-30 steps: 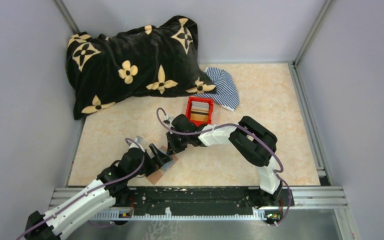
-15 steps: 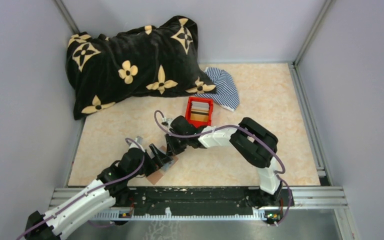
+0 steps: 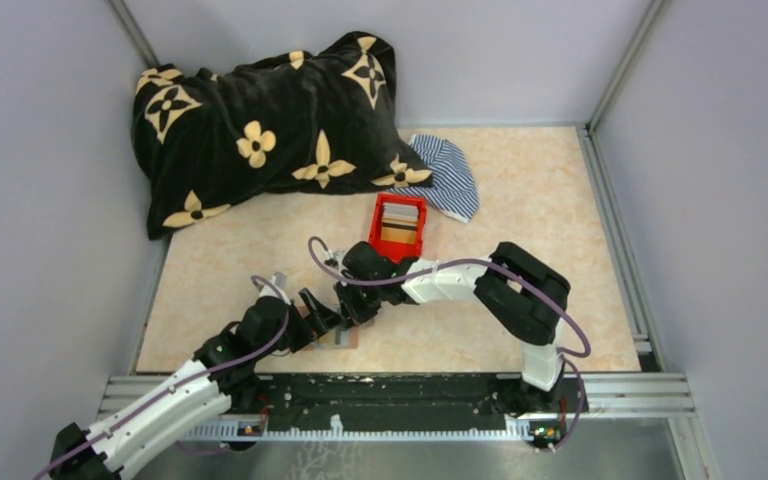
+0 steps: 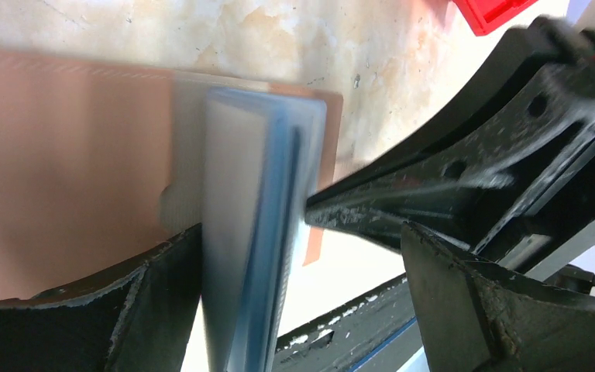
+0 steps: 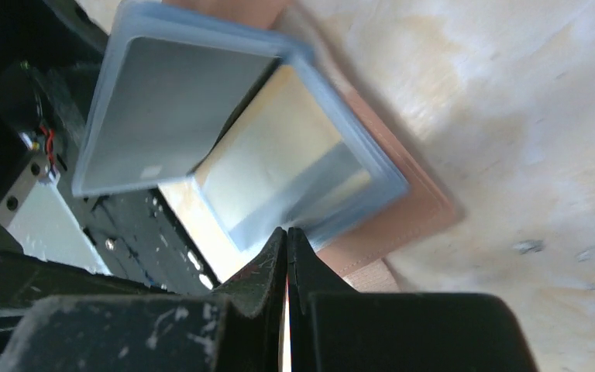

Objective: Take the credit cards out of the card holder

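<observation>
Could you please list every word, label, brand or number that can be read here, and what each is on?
Nothing can be read in any view.
cards: faces blurred and glary, no print legible.
card holder: plain, no mark visible.
red box: contents too small to read.
blanket: flower motifs only, no letters legible.

Reddish-brown card holder (image 4: pixel 70 170) lying flat on a beige marbled table (image 4: pixel 279 39). Over its right end, its clear, blue-edged card sleeves (image 4: pixel 252 232) stand up against one finger of the left gripper (image 4: pixel 300 232), whose jaws are wide apart. The narrow tip of the right gripper (image 4: pixel 314 208) touches the sleeves on the side away from the holder. A red box (image 4: pixel 492 12) corner shows beyond.
</observation>
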